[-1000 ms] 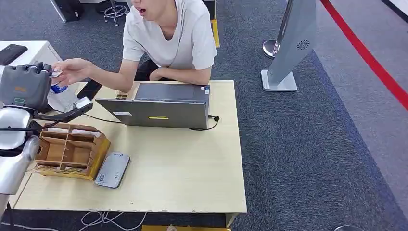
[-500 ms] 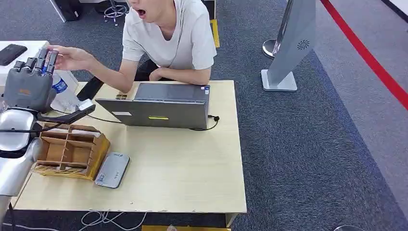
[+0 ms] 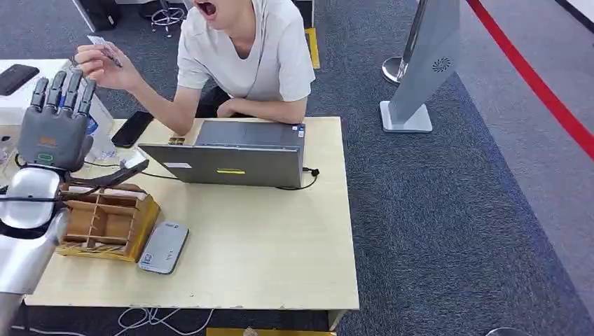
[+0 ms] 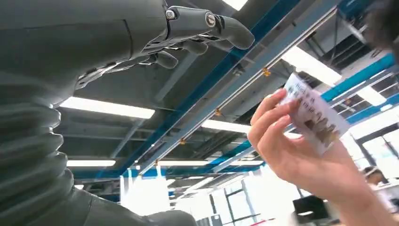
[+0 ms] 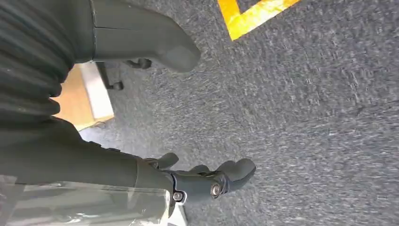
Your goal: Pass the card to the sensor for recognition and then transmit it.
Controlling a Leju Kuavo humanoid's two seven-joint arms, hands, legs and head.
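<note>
The robot's left hand [image 3: 54, 124] is raised upright above the wooden organizer [image 3: 105, 222], fingers spread and holding nothing. Just beyond its fingertips, a person's hand [image 3: 105, 64] pinches the card [image 3: 98, 43], apart from the robot. The right hand [image 5: 202, 181] hangs over carpet, fingers loosely parted and holding nothing.

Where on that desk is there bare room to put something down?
The widest bare patch of the table lies in front of the laptop, right of the grey card reader. The left end is crowded: wooden organizer, cables, and the robot's left hand.
</note>
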